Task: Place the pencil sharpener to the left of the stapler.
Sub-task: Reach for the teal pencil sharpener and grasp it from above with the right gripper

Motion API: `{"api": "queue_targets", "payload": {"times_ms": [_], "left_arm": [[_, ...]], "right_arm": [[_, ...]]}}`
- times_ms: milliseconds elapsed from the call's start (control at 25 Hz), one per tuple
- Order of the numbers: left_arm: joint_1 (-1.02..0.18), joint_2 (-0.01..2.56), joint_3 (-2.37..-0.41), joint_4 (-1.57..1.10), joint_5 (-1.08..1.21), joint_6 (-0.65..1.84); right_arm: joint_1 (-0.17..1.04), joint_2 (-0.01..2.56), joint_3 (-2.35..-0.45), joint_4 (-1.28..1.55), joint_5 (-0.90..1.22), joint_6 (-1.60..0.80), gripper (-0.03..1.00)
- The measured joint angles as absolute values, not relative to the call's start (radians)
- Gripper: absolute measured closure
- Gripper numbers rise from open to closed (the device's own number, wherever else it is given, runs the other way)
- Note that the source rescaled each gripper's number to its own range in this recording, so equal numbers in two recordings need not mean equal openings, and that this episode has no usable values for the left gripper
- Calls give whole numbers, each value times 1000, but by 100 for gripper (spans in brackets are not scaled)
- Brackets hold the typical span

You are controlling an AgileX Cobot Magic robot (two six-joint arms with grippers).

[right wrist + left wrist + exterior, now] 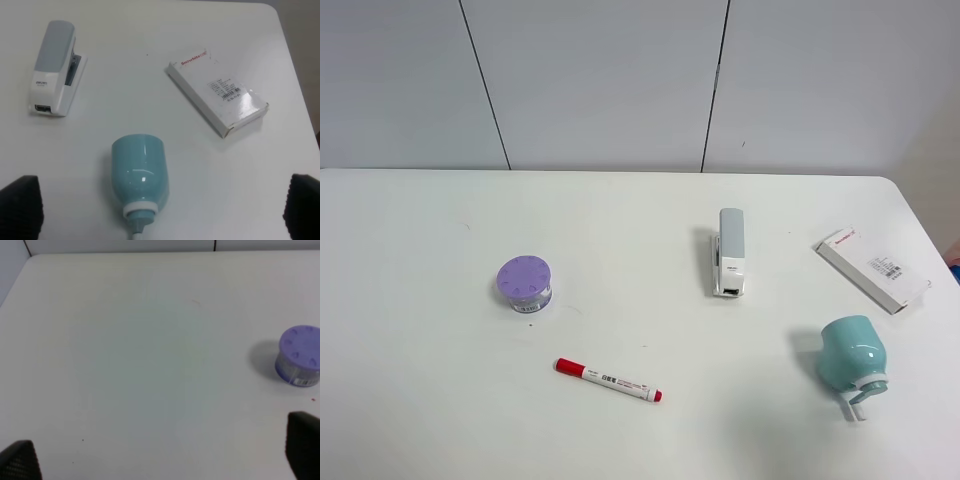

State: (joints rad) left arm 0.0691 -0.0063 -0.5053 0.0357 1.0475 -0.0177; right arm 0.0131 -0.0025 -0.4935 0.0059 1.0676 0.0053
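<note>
The mint-teal pencil sharpener (852, 358) lies on the table at the front right, its white ring and crank toward the front; the right wrist view shows the pencil sharpener (140, 174) too. The white and grey stapler (730, 252) lies lengthwise near the middle right, also seen as the stapler (55, 67) from the right wrist. My right gripper (162, 207) is open, its dark fingertips (20, 207) far apart on either side of the sharpener, apart from it. My left gripper (162, 452) is open over bare table. Neither arm shows in the exterior high view.
A purple round container (524, 283) stands at the middle left, also in view as the container (298, 355). A red and white marker (608, 380) lies in front of it. A flat white box with red print (872, 269) lies at the right, near the table's edge.
</note>
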Motion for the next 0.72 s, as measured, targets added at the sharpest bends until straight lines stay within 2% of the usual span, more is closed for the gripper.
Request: {"api": "queue_targets", "payload": {"times_ms": [560, 720], "left_arm": [[69, -6, -505, 36, 1048, -18], [69, -6, -505, 36, 1048, -18]], "right_arm": [[13, -3, -493, 7, 1068, 8, 6], [13, 65, -495, 44, 1069, 79, 6]]}}
